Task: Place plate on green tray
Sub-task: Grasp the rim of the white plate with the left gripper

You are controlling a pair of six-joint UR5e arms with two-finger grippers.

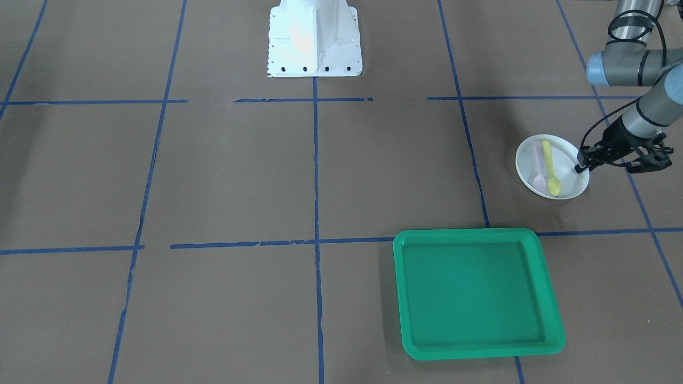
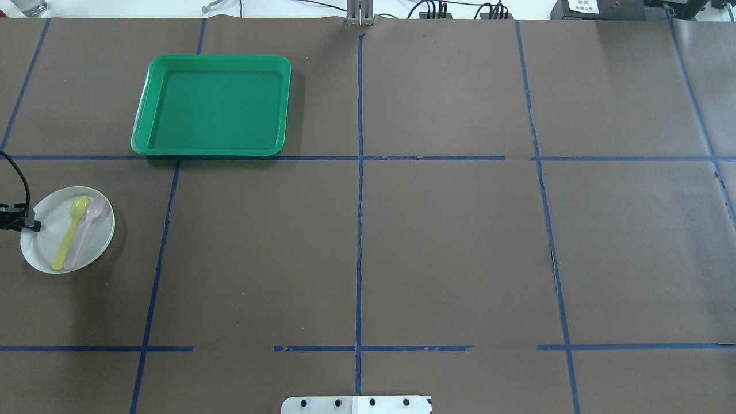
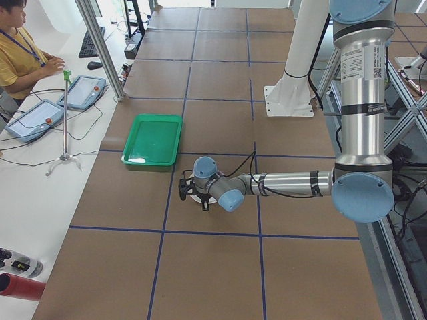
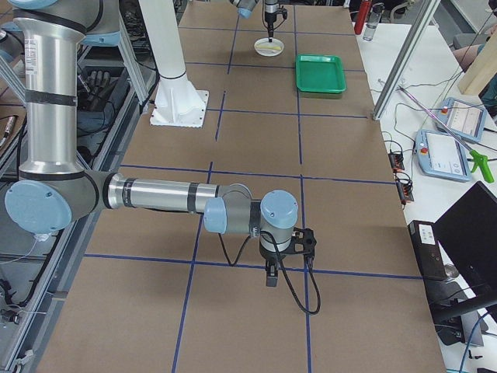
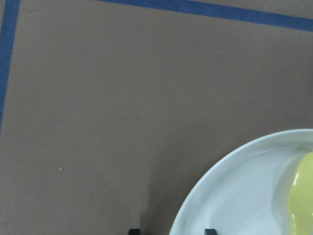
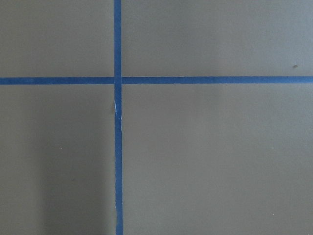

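Note:
The white plate point(image 1: 566, 160) lies on the table with a yellow spoon point(image 1: 549, 166) and a pink spoon point(image 1: 538, 172) in it. It also shows in the overhead view point(image 2: 49, 241). My left gripper point(image 1: 579, 168) is at the plate's outer rim. In the left wrist view its fingertips point(image 5: 134, 231) stand either side of the rim of the plate point(image 5: 244, 196), with a gap showing, and it is closing. The green tray point(image 1: 397, 293) sits empty a short way off, beyond a blue tape line. My right gripper point(image 4: 270, 278) hangs low over the table far away; whether it is open I cannot tell.
The robot's white base point(image 1: 315, 48) stands at the table's middle rear. Blue tape lines point(image 2: 359, 230) divide the brown table. An operator point(image 3: 20, 53) sits beyond the far edge with tablets point(image 3: 80, 90) and a thin stand point(image 3: 65, 127).

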